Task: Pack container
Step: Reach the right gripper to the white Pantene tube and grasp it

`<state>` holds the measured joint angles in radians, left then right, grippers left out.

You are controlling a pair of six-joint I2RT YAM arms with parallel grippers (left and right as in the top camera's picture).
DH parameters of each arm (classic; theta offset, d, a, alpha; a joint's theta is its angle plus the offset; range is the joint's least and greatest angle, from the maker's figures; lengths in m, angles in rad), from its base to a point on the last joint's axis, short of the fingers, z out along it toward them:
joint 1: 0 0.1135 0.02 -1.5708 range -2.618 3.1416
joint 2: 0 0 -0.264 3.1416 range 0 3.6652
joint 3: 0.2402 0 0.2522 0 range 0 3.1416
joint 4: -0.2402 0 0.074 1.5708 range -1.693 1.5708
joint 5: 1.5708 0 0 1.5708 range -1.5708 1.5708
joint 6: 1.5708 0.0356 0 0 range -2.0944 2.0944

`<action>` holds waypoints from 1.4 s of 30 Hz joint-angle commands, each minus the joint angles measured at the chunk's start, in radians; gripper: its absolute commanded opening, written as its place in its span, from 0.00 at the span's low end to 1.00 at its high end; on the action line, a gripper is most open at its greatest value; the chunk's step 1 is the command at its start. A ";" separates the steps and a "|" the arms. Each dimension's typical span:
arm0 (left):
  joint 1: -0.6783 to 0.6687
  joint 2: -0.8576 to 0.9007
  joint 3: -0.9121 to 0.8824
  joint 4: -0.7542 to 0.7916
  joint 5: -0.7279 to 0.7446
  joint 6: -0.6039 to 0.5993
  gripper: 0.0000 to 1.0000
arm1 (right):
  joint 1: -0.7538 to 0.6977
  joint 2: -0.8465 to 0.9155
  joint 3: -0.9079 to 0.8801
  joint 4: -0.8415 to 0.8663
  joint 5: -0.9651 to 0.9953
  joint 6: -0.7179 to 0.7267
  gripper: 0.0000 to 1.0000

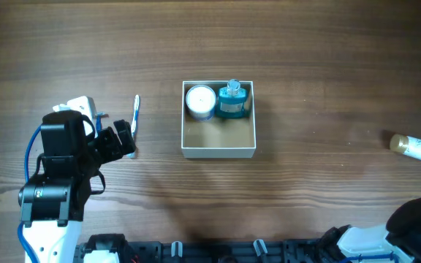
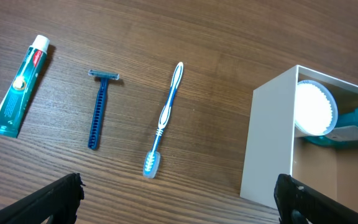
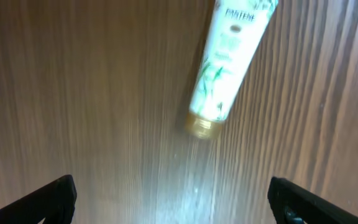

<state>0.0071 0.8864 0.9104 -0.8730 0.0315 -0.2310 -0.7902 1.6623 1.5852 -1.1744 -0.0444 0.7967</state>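
The container (image 1: 218, 152), a square white-walled box with a tan inside, sits mid-table. It holds a round white jar (image 1: 200, 101) and a teal bottle (image 1: 233, 102) along its far wall. In the left wrist view its white wall (image 2: 269, 143) is at the right, with the jar (image 2: 314, 108) and the bottle (image 2: 356, 124) inside. My left gripper (image 2: 179, 202) is open and empty, left of the container, above bare wood. Ahead of it lie a blue-white toothbrush (image 2: 165, 118), a blue razor (image 2: 98, 109) and a teal toothpaste tube (image 2: 20, 85). My right gripper (image 3: 173, 199) is open and empty, short of a white Pantene tube (image 3: 225, 62).
In the overhead view the toothbrush (image 1: 136, 113) lies just beyond the left arm (image 1: 64, 168), which partly hides the razor. The white tube (image 1: 419, 147) lies at the table's right edge. The right arm (image 1: 415, 219) is at the bottom right corner.
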 commanded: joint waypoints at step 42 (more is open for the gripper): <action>-0.005 0.000 0.018 -0.008 0.002 -0.013 1.00 | -0.195 0.489 -0.138 0.448 0.044 -0.192 0.66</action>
<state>0.0071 0.8864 0.9104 -0.8799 0.0315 -0.2310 -0.9855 2.0991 1.4525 -0.7212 -0.0029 0.6006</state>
